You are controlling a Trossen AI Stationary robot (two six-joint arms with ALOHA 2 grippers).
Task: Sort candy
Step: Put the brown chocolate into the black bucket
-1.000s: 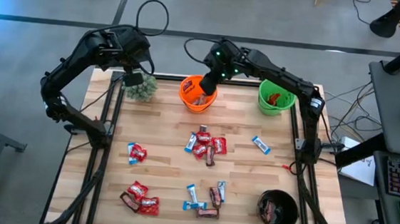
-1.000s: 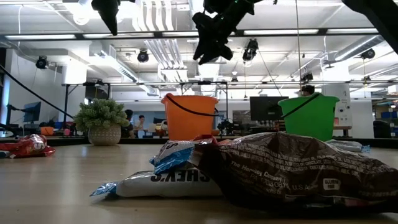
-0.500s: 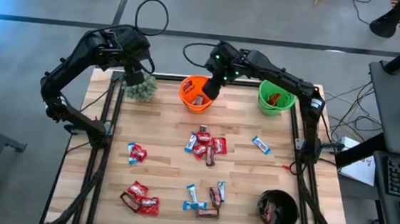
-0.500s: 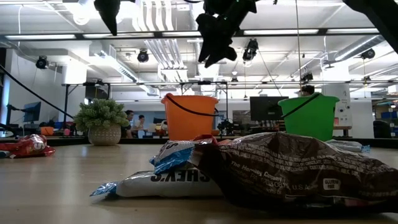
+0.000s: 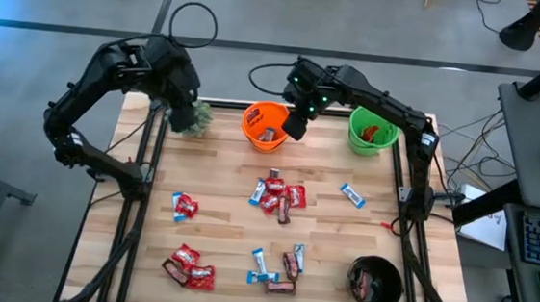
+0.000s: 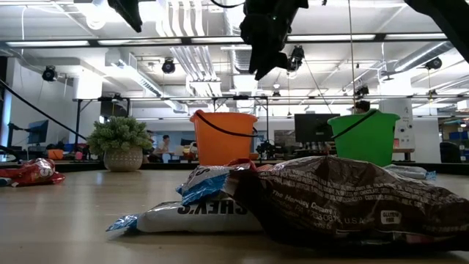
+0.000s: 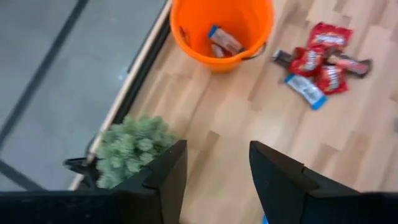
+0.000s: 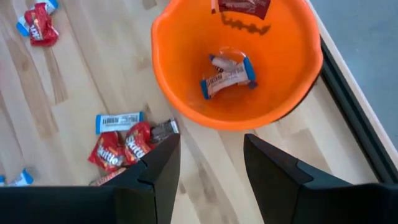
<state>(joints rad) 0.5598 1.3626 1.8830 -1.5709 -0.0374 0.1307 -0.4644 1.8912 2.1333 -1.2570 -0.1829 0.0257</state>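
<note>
Both claws, left (image 7: 214, 180) and right (image 8: 208, 177), gaped empty above crinkly wrapped candy (image 5: 277, 196) on the pale planked worktop (image 5: 215, 234).

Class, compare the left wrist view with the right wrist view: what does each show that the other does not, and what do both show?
Only the left wrist view shows the small green plant at the table's edge. Only the right wrist view shows a dark red wrapper against the bucket's inside wall. Both show the orange bucket holding candy, a cluster of red packets on the wooden table, and each arm's own open, empty fingers.
</note>
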